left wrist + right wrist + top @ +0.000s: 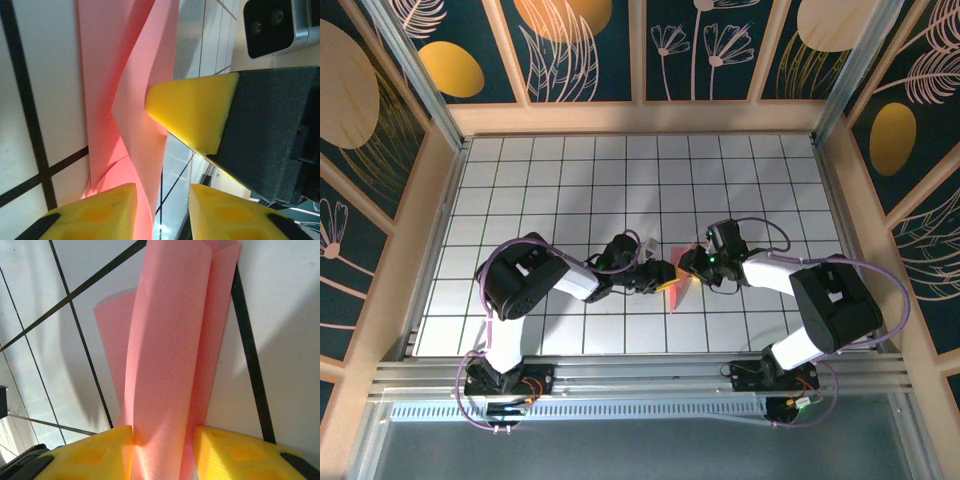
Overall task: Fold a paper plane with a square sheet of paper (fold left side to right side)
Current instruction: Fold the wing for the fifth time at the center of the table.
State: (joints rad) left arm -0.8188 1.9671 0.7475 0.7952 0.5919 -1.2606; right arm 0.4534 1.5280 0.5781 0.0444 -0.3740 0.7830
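no text, label, brand, number or sign can be read anywhere; the square sheet of paper (165, 365) is plain and unmarked.
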